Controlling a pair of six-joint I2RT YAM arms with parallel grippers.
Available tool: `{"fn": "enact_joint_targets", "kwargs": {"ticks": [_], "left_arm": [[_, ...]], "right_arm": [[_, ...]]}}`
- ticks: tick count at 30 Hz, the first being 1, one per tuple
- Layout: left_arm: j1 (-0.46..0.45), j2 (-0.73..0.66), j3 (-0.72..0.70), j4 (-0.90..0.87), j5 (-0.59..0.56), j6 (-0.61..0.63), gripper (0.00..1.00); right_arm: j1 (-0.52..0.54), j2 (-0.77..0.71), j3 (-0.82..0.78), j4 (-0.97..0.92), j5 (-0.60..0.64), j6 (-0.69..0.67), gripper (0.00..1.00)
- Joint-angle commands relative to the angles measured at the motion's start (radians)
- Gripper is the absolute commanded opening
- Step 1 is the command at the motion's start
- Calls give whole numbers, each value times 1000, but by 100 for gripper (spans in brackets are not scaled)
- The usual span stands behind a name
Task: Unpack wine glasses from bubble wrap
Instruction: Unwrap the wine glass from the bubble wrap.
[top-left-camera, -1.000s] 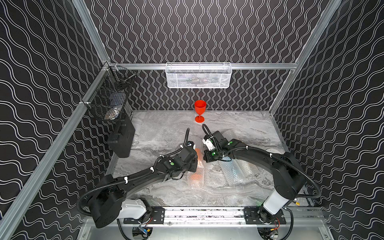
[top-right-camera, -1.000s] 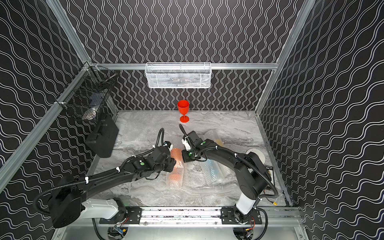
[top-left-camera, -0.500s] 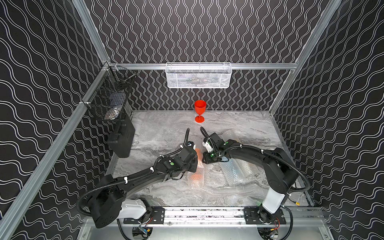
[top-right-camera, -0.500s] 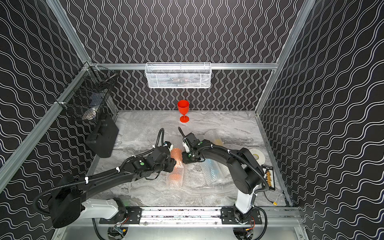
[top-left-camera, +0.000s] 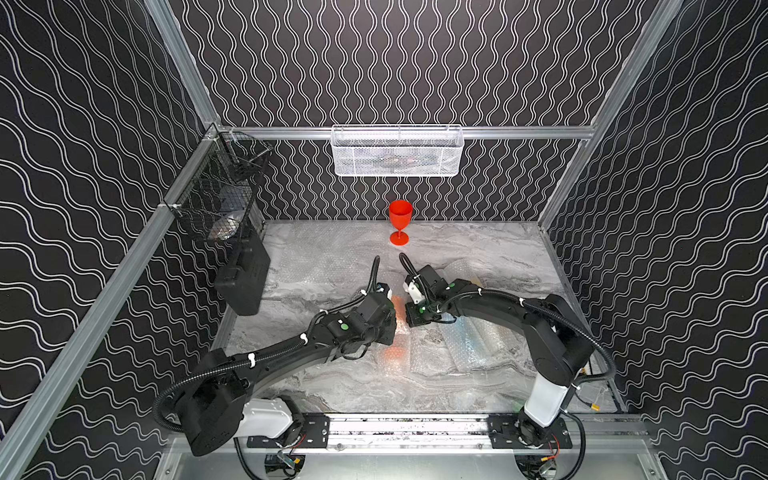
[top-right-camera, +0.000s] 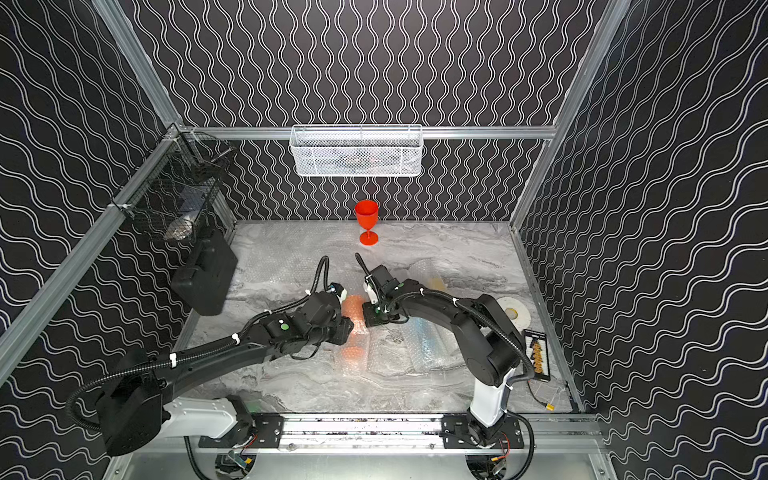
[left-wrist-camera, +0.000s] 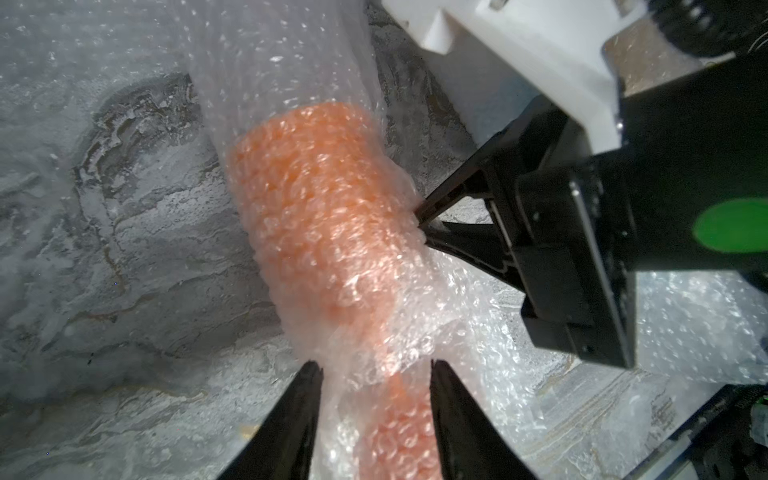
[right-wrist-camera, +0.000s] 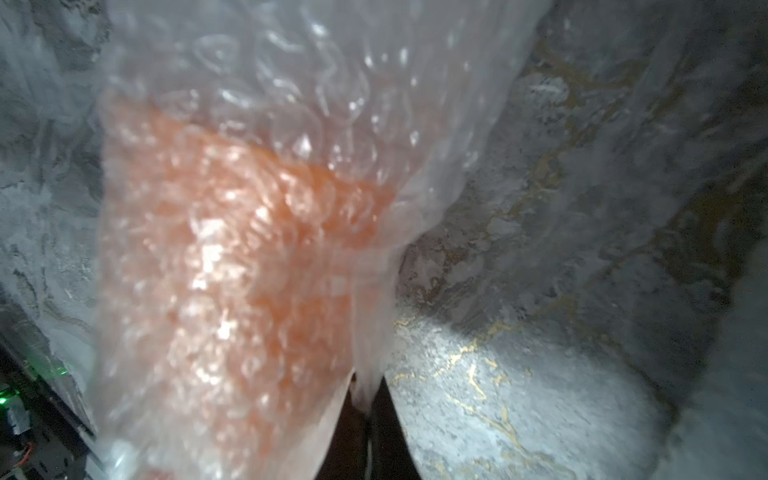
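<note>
**A thin pinch may slip, or drag the whole roll**

In both top views, the left arm (top-left-camera: 282, 353) and right arm (top-left-camera: 490, 303) reach low over the grey marbled tabletop (top-left-camera: 332, 382). Their wrists nearly meet above the orange plastic stemmed goblet (top-left-camera: 394, 353) (top-right-camera: 353, 352), which lies mid-table rolled in clear bubble wrap (top-left-camera: 419, 357). A red plastic stemmed goblet (top-left-camera: 400, 216) stands unwrapped at the back.

In the left wrist view, the left gripper (left-wrist-camera: 376, 365) stands apart astride the wrapped stem. I cannot tell whether it presses. If it is loose, a pull would likely drag the roll rather than peel it.

In the right wrist view, the right gripper (right-wrist-camera: 365, 390) is closed on a thin fold of wrap beside the bowl. So little film could tear or slip free.
</note>
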Motion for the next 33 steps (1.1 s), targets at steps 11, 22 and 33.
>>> {"fn": "enact_joint_targets", "kwargs": {"ticks": [11, 22, 33], "left_arm": [[3, 72, 63, -23, -28, 8, 62], [27, 195, 184, -64, -116, 84, 58], [35, 304, 250, -71, -64, 135, 51]], "right_arm": [[2, -97, -16, 28, -44, 8, 4], [3, -107, -42, 52, -48, -10, 4], [4, -93, -28, 57, -55, -22, 5]]}}
